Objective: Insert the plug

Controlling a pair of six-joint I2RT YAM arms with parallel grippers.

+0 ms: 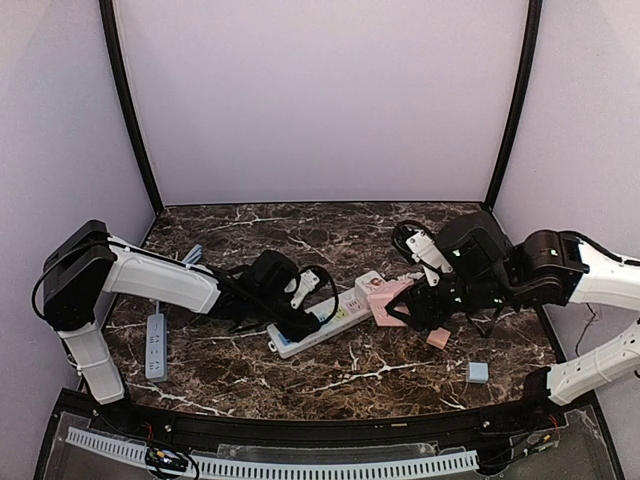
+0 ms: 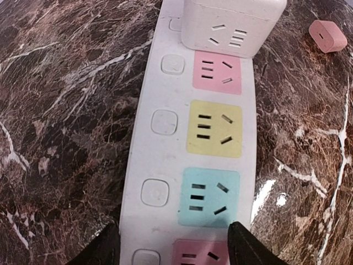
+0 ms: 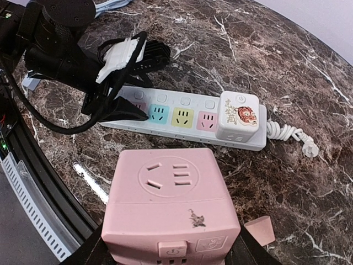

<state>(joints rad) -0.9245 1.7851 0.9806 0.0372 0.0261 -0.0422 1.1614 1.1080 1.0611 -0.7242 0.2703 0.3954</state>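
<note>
A white power strip (image 1: 335, 318) with pink, yellow and blue sockets lies mid-table; a white cube adapter (image 1: 368, 283) sits plugged into its right end. My left gripper (image 1: 292, 312) is shut on the strip's left end, its fingers (image 2: 105, 249) flanking both edges in the left wrist view, where the strip (image 2: 160, 165) and white cube (image 2: 231, 22) run upward. My right gripper (image 1: 400, 305) is shut on a pink cube plug (image 1: 388, 300), held just right of the strip. In the right wrist view the pink cube (image 3: 171, 199) fills the foreground, near the strip (image 3: 182, 118).
A small pink adapter (image 1: 438, 338) lies by the right gripper and shows in the right wrist view (image 3: 260, 229). A small blue adapter (image 1: 478, 372) lies front right. A second white strip (image 1: 155, 345) lies at the left. The strip's coiled cord (image 3: 289, 135) trails right.
</note>
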